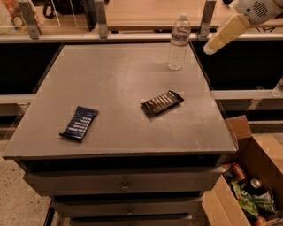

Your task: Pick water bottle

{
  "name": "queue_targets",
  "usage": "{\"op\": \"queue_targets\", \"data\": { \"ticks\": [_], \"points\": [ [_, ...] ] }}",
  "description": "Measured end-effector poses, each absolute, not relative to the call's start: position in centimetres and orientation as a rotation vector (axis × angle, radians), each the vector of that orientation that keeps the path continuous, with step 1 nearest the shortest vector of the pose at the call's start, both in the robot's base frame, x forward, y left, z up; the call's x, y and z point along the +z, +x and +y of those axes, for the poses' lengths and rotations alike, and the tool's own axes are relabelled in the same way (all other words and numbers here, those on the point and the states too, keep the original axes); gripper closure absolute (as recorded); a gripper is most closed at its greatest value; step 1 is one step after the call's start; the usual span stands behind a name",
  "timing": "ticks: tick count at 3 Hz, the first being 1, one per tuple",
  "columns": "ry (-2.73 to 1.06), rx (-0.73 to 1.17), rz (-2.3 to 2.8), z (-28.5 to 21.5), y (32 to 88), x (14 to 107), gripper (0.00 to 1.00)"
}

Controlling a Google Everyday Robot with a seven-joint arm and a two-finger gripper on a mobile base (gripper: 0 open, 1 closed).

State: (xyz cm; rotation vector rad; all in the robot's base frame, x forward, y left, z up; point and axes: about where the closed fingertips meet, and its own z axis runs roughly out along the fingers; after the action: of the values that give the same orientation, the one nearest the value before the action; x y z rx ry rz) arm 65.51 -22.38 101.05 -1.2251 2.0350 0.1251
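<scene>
Gripper is at the top right of the camera view, off the desk's back right corner and up in the air. A cream-coloured piece slants down and left from the white wrist housing. Jaws: cannot tell from this angle how far open they are. Nothing is visibly in them.

Water bottle stands upright on the desk near the back right corner, just inside the edge. It is clear plastic with ribbed sides, a white cap on top and a pale label band around the upper half. The gripper tip is to the right of the bottle at about label height, near it but with a clear gap, so no contact.

Also on the desk:
- black snack bar wrapper, lying flat right of centre, angled, well in front of the bottle
- dark blue snack packet, lying flat at front left, well apart from the other two

Under the grey desk top, two drawer fronts with small knobs are in view. An open cardboard box sits on the floor at lower right with cans and packets inside. A wooden counter with metal rail posts runs along behind the desk.
</scene>
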Motion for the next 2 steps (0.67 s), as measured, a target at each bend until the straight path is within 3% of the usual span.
{"op": "queue_targets", "data": {
  "ticks": [2],
  "points": [
    [-1.197,0.222,1.926,-20.9,70.3,99.4,0.00]
  ]
}}
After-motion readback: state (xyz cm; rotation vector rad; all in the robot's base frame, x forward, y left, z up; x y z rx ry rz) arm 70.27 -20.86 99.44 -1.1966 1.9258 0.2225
